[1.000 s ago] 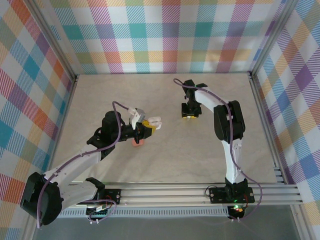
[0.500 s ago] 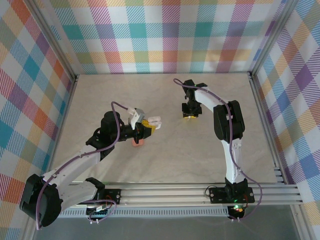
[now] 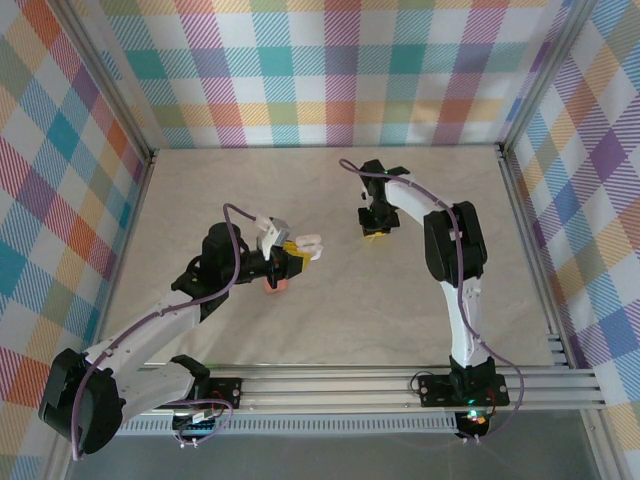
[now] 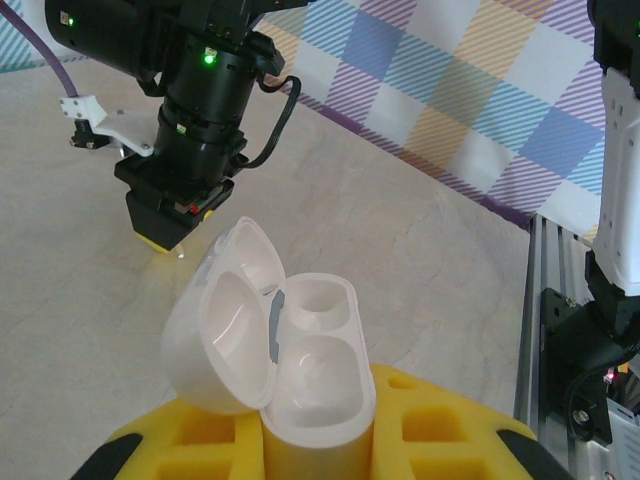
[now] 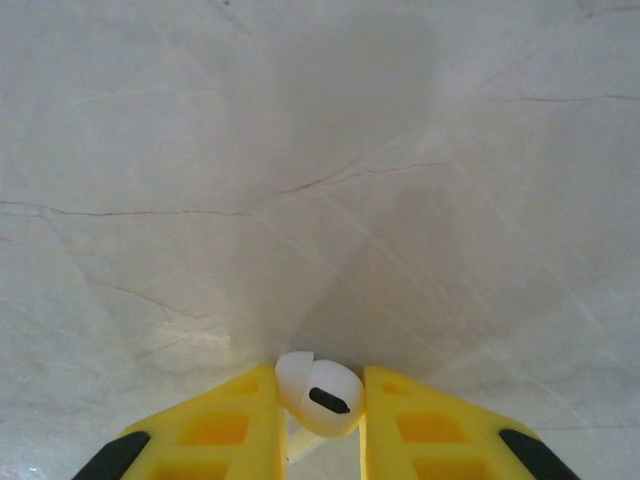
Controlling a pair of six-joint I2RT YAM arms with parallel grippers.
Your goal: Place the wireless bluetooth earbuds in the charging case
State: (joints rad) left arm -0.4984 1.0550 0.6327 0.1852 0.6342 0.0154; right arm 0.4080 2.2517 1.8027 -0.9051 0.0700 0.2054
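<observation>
An open white charging case [image 4: 312, 352] stands upright between my left gripper's [image 4: 315, 415] yellow fingers [image 4: 440, 420], its lid [image 4: 215, 325] swung to the left and both wells empty. From above, the case [image 3: 309, 243] is held just over the table's middle by the left gripper [image 3: 288, 255]. My right gripper [image 5: 318, 388] is shut on a white earbud [image 5: 325, 398], whose stem points down between the pads, low over the table. It hangs at the back centre [image 3: 375, 229], to the right of the case, and also shows behind the case as the right gripper [image 4: 165, 232].
A small salmon-pink item [image 3: 275, 285] lies on the marble tabletop [image 3: 330, 310] just under the left wrist. Aluminium rails [image 3: 400, 385] run along the near edge, and plaid walls enclose the other three sides.
My right gripper has closed its fingers onto the white earbud and shifted slightly left. The left arm and the case have not moved.
</observation>
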